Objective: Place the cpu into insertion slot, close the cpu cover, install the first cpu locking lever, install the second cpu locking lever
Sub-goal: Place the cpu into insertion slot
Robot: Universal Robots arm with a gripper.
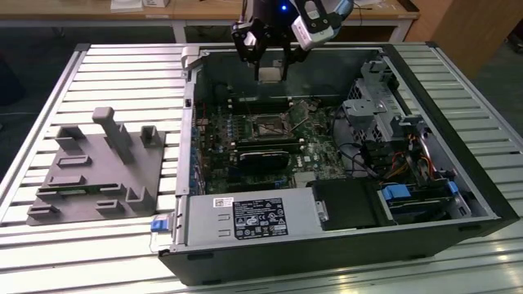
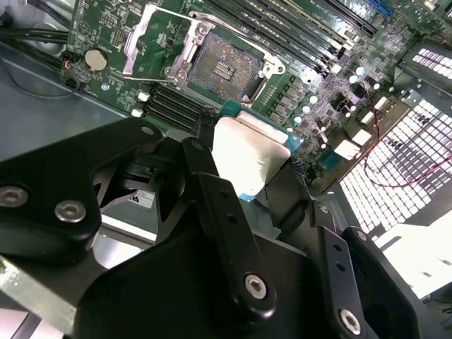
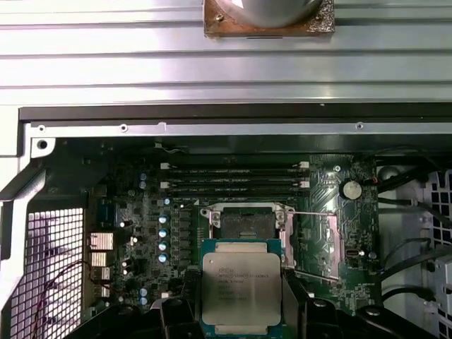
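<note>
My gripper [image 1: 270, 72] hangs over the far wall of the open computer case [image 1: 457, 184], shut on the cpu [image 1: 270, 75]. In both wrist views the cpu [image 3: 241, 289] [image 2: 251, 159] is a flat square chip with a grey metal top and a teal edge, pinched between the black fingers [image 2: 205, 176]. The insertion slot [image 3: 244, 224] [image 2: 222, 67] [image 1: 268, 125] lies bare on the motherboard below and ahead of the chip. The cpu cover [image 3: 319, 240] [image 2: 159, 35], a silvery frame, is swung open to one side of the slot.
Memory slots [image 3: 233, 180] run just beyond the socket. A black card [image 1: 266, 160], a power supply [image 1: 245, 217] and a drive cage with cables [image 1: 392, 122] fill the case. A grey fixture block [image 1: 94, 171] sits on the slatted table at the exterior view's left.
</note>
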